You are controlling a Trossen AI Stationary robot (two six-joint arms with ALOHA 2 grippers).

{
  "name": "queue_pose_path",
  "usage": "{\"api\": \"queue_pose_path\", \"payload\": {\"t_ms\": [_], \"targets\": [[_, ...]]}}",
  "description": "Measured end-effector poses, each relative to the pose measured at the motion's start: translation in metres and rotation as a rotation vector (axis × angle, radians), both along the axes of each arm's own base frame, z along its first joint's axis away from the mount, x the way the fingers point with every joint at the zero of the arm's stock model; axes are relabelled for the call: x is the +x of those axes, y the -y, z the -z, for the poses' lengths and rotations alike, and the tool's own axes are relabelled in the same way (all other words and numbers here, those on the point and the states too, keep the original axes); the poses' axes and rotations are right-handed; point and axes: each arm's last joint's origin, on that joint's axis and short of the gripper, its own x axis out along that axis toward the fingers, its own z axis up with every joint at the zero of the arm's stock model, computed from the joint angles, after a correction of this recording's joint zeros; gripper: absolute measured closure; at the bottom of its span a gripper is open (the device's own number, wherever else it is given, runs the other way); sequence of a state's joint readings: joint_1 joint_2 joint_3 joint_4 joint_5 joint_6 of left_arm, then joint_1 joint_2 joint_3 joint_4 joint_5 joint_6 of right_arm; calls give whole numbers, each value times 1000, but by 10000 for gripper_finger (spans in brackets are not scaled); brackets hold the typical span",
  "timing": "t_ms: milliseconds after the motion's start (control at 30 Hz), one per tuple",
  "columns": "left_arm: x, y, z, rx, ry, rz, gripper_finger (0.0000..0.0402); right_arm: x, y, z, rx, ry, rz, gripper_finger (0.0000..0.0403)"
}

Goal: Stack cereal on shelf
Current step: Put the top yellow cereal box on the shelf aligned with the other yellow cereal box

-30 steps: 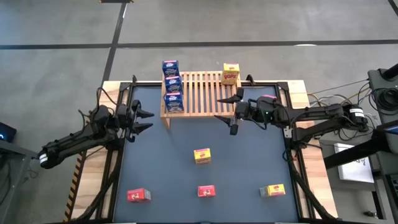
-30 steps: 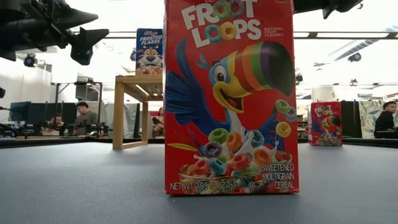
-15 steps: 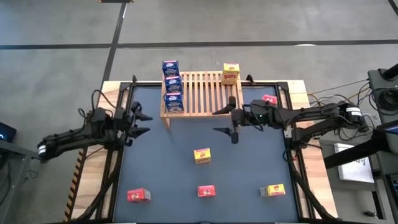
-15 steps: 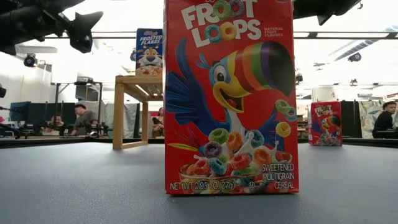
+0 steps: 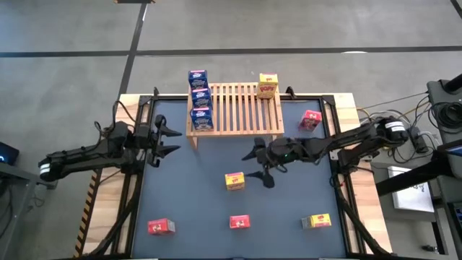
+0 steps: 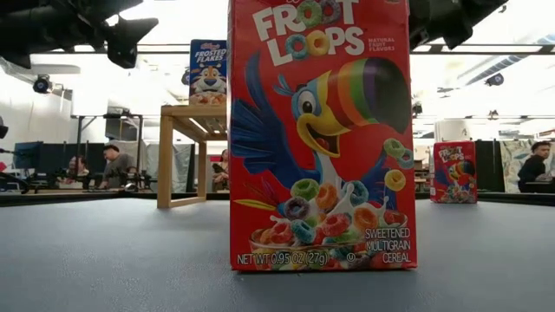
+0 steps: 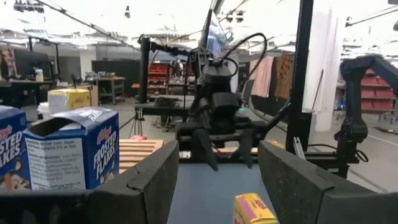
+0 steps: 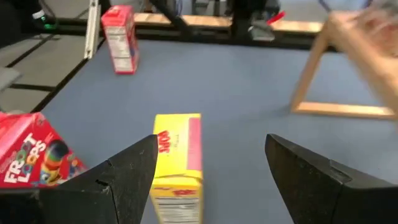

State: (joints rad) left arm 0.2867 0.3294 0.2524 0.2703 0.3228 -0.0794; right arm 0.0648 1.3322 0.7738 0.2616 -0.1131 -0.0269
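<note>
The wooden slatted shelf (image 5: 234, 108) stands at the table's far side. Three blue cereal boxes (image 5: 200, 97) stand in a row on its left end, and a yellow box (image 5: 268, 85) stands on its far right corner. My right gripper (image 5: 257, 167) hovers open just right of a yellow box (image 5: 234, 180) at mid-table; in its wrist view that box (image 8: 177, 165) stands ahead between the open fingers, untouched. My left gripper (image 5: 170, 139) waits open in the air left of the shelf, beside the blue boxes (image 7: 71, 149).
Loose boxes stand on the dark mat: red ones (image 5: 311, 120) at the near left (image 5: 161, 227), near middle (image 5: 240, 222) and right of the shelf, a yellow one at the near right (image 5: 316, 220). People sit in the room beyond the table (image 6: 117, 165).
My right gripper has left the shelf's front right corner and come down toward the table's near edge and a little left, turning as it went, to hover beside the yellow box at mid-table. Its fingers have stayed open. No box has moved.
</note>
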Motion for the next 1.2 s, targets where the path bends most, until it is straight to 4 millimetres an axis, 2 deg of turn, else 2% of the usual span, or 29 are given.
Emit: {"api": "queue_pose_path", "payload": {"t_ms": [267,467,967,1200], "targets": [[6,-2,3,-20,-41,2,199,19,-14,30,47,-33,-19,117],[6,-1,4,-37,-49,21,199,24,-15,46,96,-94,2,117],[7,-1,7,-64,-84,30,199,35,-17,74,143,-133,-30,118],[7,-1,8,-67,-91,30,199,37,-17,75,138,-117,-32,154]]}}
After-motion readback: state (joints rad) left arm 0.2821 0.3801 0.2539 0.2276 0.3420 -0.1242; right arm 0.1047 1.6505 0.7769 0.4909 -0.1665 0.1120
